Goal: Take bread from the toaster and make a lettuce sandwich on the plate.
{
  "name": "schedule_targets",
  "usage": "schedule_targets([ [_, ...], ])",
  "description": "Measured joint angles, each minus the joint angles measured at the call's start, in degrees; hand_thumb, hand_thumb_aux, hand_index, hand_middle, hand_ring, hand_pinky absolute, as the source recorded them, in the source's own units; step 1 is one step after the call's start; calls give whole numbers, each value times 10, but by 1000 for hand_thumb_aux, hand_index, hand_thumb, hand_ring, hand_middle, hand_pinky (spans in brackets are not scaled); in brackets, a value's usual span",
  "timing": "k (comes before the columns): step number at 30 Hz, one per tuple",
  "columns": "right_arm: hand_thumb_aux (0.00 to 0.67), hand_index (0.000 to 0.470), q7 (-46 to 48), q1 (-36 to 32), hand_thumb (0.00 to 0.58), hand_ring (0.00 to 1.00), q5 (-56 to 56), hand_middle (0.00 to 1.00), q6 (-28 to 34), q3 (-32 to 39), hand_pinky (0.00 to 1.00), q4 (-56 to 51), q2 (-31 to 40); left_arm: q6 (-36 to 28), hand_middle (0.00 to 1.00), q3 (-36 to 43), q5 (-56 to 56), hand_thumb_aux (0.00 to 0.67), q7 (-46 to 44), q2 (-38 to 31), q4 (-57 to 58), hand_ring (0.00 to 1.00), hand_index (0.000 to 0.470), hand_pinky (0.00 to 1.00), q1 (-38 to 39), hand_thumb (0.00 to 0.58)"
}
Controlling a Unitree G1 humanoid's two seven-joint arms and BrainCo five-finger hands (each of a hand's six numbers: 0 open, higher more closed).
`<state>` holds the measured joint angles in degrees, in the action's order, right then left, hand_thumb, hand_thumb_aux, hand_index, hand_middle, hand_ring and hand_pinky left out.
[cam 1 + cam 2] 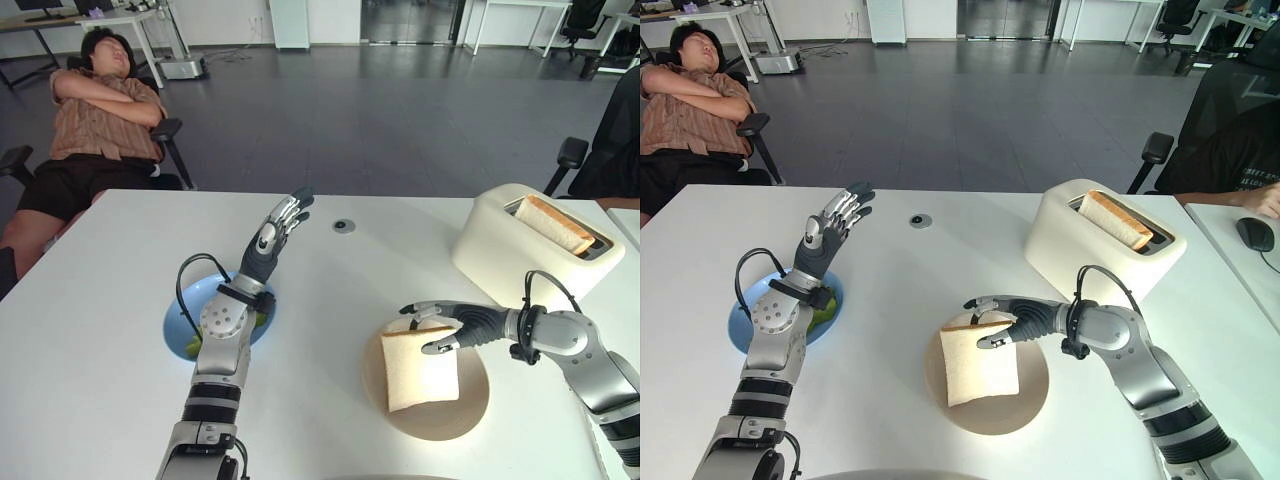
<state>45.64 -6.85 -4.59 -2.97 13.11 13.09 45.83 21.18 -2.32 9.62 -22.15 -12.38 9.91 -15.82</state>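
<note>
A slice of white bread is held tilted over the tan plate at the table's front right. My right hand is at the slice's far edge, fingers extended over it, holding the slice. A white toaster stands at the back right with a second bread slice sticking out of its slot. A blue bowl on the left holds green lettuce, mostly hidden by my left arm. My left hand is raised above and beyond the bowl, fingers straight and open.
A small round metal fitting is set into the white table near the middle back. The table's far edge runs behind the toaster. A second table with a computer mouse stands to the right.
</note>
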Motion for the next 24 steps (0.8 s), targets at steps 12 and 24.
schedule_targets([
  [12,0,0,-126,-46,0,0,-11,0,-50,-117,0,-21,-29,-22,0,33,-428,0,198,-270,132,0,0,0,-57,0],
  [24,0,0,-135,-47,0,0,-22,0,-54,-132,0,-19,-30,-180,0,119,-613,0,-46,-425,-25,0,0,0,31,0],
])
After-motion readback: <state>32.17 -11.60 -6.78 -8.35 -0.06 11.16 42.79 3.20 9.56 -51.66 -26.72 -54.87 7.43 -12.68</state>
